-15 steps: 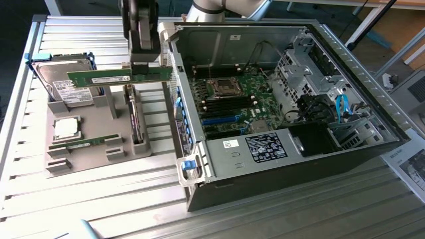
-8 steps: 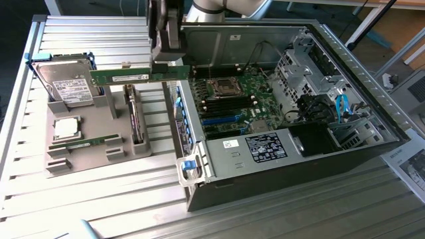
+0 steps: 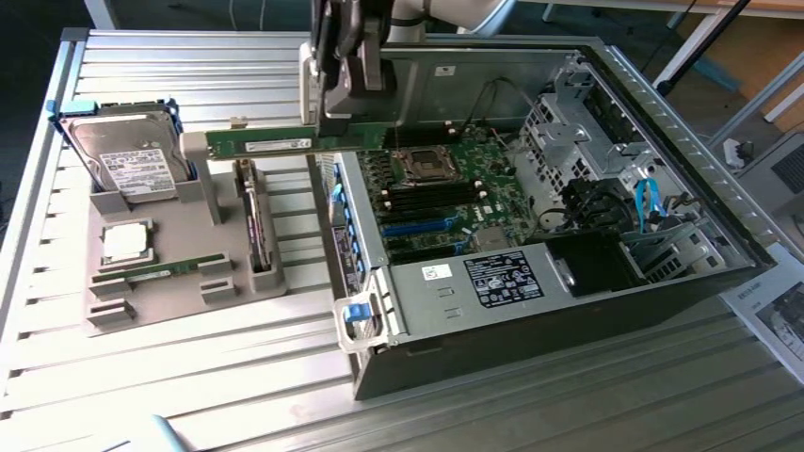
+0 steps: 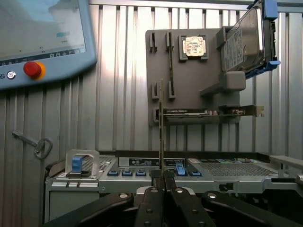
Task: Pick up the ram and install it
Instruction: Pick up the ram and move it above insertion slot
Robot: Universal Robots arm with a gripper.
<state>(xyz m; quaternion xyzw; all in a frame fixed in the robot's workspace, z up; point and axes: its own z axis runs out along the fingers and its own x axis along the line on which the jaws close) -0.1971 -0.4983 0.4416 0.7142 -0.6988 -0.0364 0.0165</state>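
Half done: my gripper point(image 3: 345, 122) is clamped on the ram point(image 3: 270, 144), held in the air over the edge of the open computer case point(image 3: 528, 348), tray side, not yet seated in the motherboard point(image 3: 472, 202) slots inside that case.

The ram point(image 3: 270, 143) hangs above tray point(image 3: 188, 235) and case point(image 3: 440, 325).
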